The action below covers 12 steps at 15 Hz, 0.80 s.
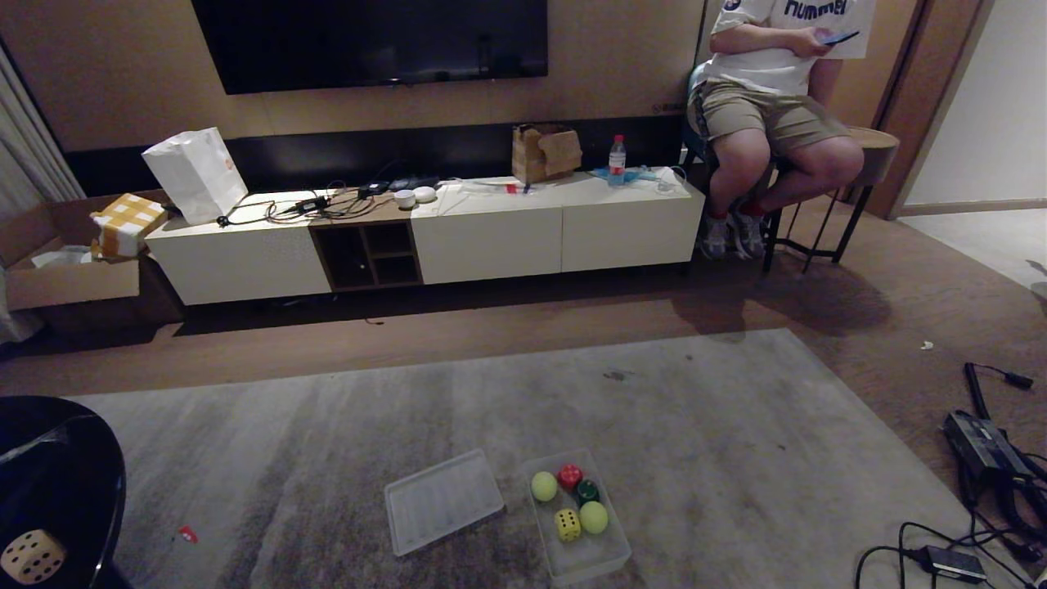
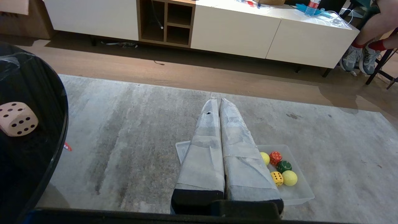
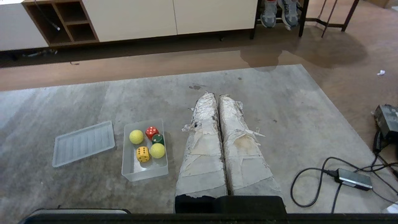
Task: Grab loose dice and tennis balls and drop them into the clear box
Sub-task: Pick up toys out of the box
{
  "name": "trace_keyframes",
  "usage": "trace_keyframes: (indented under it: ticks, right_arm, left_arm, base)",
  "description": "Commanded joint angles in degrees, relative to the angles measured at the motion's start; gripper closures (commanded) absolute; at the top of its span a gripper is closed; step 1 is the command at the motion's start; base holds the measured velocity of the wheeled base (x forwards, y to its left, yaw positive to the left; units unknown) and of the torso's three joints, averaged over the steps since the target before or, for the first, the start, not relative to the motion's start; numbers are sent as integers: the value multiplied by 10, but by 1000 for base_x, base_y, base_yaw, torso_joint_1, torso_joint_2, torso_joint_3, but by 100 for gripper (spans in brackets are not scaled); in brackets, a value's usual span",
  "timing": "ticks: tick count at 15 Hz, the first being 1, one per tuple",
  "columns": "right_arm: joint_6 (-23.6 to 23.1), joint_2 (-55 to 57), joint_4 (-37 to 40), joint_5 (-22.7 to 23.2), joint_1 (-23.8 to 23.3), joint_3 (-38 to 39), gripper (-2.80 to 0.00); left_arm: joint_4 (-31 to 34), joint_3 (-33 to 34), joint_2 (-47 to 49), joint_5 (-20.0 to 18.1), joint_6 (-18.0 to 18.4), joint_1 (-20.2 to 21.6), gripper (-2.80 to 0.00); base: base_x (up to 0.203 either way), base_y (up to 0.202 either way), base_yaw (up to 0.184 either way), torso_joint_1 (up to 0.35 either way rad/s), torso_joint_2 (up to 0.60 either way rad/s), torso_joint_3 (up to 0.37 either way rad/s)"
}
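Observation:
The clear box stands on the grey rug, low and centre in the head view. Inside it lie two yellow-green tennis balls, a red die, a green die and a yellow die. A beige die with dark dots rests on a black round table at the lower left. My left gripper is shut and empty, held above the rug. My right gripper is likewise shut and empty, to the right of the box. Neither gripper shows in the head view.
The box's lid lies on the rug just left of it. A long white TV cabinet runs along the far wall. A person sits on a stool at the back right. Cables and power bricks lie on the floor at right.

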State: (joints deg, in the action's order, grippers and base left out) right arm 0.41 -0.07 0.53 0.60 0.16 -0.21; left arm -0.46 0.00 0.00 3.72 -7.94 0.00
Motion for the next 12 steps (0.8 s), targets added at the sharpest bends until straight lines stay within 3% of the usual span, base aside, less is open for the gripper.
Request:
trace_keyframes:
  ticks: [1, 9, 12]
  right_arm:
    - [1, 1, -1, -1, 0, 0, 0]
    - [3, 1, -1, -1, 0, 0, 0]
    - [1, 1, -1, -1, 0, 0, 0]
  left_arm:
    - [0, 0, 1, 1, -1, 0, 0]
    - [-1, 0, 1, 1, -1, 0, 0]
    - [-1, 0, 1, 1, -1, 0, 0]
  base:
    - [0, 0, 0, 0, 0, 0]
    - [0, 0, 0, 0, 0, 0]
    - [-2, 6, -127, 1, 0, 2]
